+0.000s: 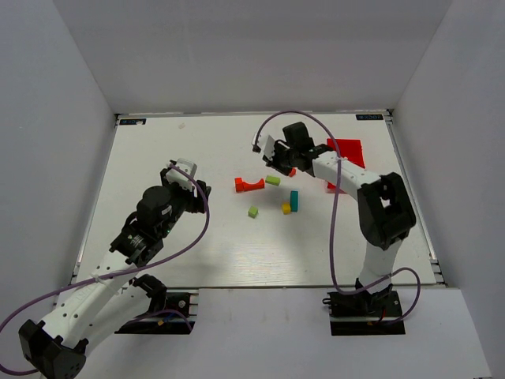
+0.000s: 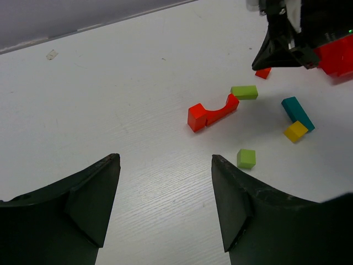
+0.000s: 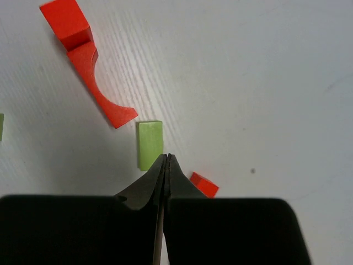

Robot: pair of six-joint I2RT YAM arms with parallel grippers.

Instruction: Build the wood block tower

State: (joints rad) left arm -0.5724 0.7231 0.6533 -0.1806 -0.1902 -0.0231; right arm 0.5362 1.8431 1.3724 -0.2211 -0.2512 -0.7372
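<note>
The wooden blocks lie loose in the middle of the table, none stacked. They are a red arch (image 1: pixel 249 185) (image 2: pixel 212 113) (image 3: pixel 94 83), a lime-green bar (image 1: pixel 272 180) (image 2: pixel 244 91) (image 3: pixel 150 143), a lime-green cube (image 1: pixel 253 212) (image 2: pixel 246 158), a yellow cube (image 1: pixel 286 208) (image 2: pixel 295 131) and a teal bar (image 1: pixel 294 200) (image 2: pixel 298 112). A small orange-red piece (image 1: pixel 292 171) (image 3: pixel 204 184) rests on the table. My right gripper (image 1: pixel 284 167) (image 3: pixel 166 157) is shut on nothing, its tips between the green bar and the orange-red piece. My left gripper (image 1: pixel 197 188) (image 2: pixel 165 165) stands open over bare table, left of the blocks.
A larger red bin (image 1: pixel 347 154) (image 2: pixel 336 55) sits at the back right, behind the right arm. White walls close in the table on the left, the right and the far side. A purple cable loops over each arm.
</note>
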